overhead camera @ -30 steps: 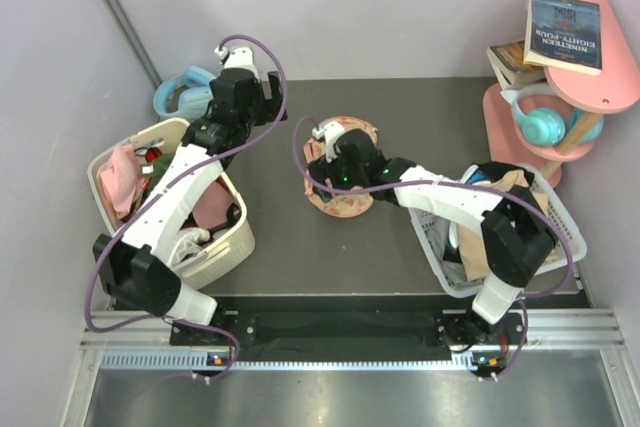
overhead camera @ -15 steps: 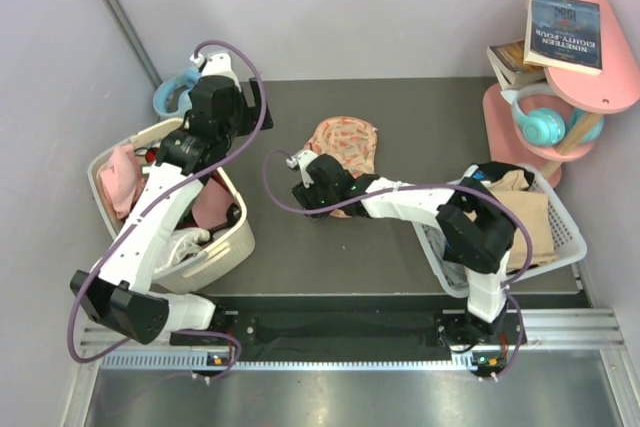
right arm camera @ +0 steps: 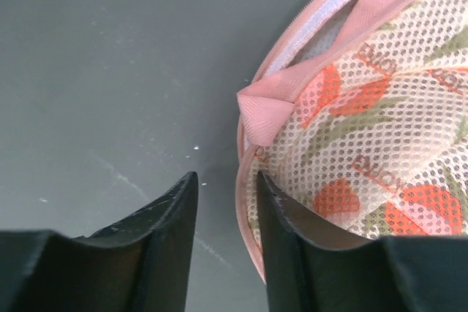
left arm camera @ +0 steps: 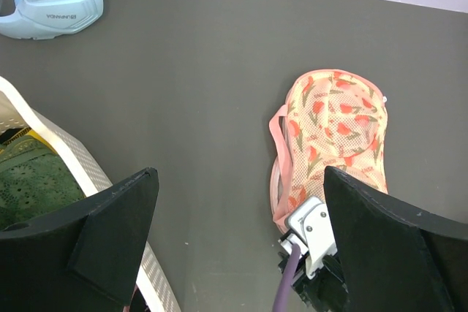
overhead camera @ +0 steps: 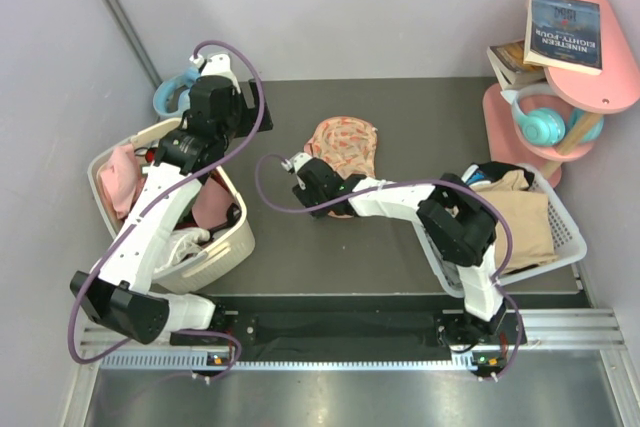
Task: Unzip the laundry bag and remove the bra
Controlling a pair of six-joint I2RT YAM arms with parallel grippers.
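Laundry bag, right end effector narrowly parted

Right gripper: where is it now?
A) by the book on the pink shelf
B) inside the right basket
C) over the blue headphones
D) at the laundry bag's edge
D: the right gripper is low over the table, its fingers at the pink-trimmed edge of the laundry bag.
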